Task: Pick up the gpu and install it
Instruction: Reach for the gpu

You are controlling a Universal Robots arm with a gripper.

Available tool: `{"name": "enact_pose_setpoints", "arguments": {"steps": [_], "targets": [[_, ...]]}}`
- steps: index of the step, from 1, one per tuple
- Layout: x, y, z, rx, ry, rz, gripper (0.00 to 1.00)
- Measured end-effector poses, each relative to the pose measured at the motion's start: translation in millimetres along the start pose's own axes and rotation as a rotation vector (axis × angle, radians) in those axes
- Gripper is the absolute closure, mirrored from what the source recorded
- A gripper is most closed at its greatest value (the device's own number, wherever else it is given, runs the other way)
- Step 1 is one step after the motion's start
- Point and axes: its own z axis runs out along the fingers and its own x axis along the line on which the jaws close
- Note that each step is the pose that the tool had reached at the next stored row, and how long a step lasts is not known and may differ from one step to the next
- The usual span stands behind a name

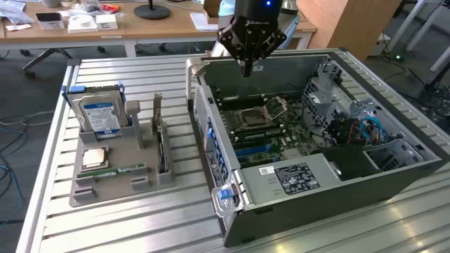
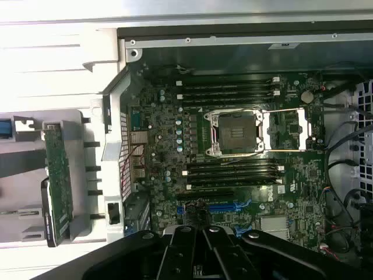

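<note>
1. The gripper (image 1: 246, 69) hangs in the upper middle of the exterior view, over the inside of the open computer case (image 1: 338, 203). Its fingers are pressed together with nothing between them.
2. The gpu (image 1: 162, 153) stands on its long edge in a slot of the grey holder (image 1: 130, 153) at the exterior view's left, well apart from the gripper (the wrist view shows its green board edge-on).
3. The same holder carries a hard drive (image 1: 98, 116) standing upright with its blue label, a processor chip (image 1: 95, 157) lying flat, and a narrow RAM stick (image 1: 116, 171) just in front of the chip.
4. Inside the case the motherboard (image 1: 264, 132) lies exposed, and its processor socket (image 1: 254, 117) has the cover plate swung open.
5. Case and holder both rest on a slatted metal table (image 1: 134, 74).
</note>
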Motion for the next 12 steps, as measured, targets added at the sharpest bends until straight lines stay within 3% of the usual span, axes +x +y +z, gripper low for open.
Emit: {"name": "enact_pose_setpoints", "arguments": {"steps": [12], "targets": [[2.9,-0.2,-0.1,0.0000,-0.0001,0.000,0.89]]}}
